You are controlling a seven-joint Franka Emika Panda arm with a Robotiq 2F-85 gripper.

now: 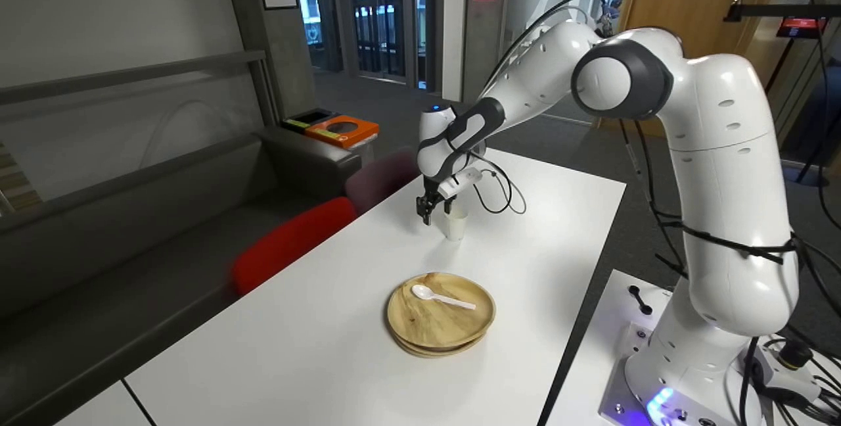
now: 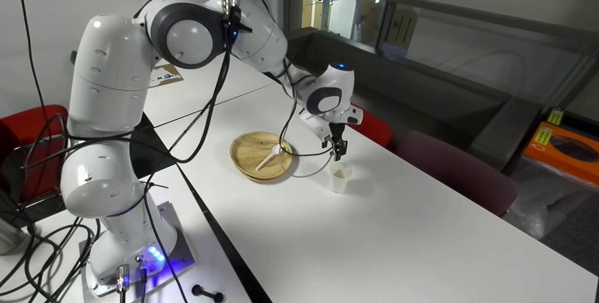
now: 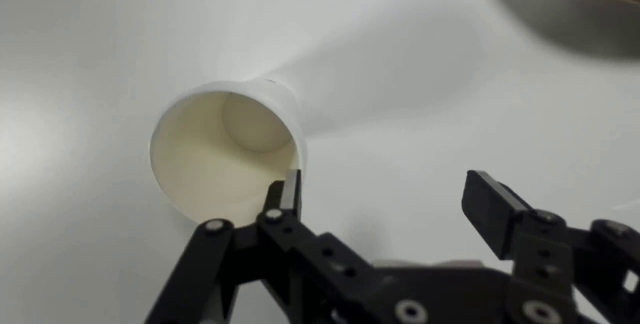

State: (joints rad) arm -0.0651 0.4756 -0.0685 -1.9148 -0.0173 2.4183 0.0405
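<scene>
Okay, gripper (image 3: 384, 179) spread wide with nothing between its fingers, one fingertip overlapping the white cup (image 3: 225, 149) in the wrist view (contact: can't tell), cup standing upright on the white table (image 1: 295, 347), apart from stacked wooden plates (image 1: 427, 326) carrying a white spoon (image 1: 452, 301).

Both exterior views: raised, set back, tilted down across the desk (image 1: 315, 360). In an exterior view, arm (image 1: 729, 196) on right, facing far glass doors (image 1: 378, 18). In an exterior view, robot base (image 2: 133, 247) near left, facing across to the sofa (image 2: 435, 106) on the far side. Both share arm, desk, wooden plates (image 1: 427, 324), cup (image 1: 455, 225). Wrist view: close in, aimed steeply down past the jaws at the desk; cup at left, wooden plates' edge far right, overlap with both exterior views.
</scene>
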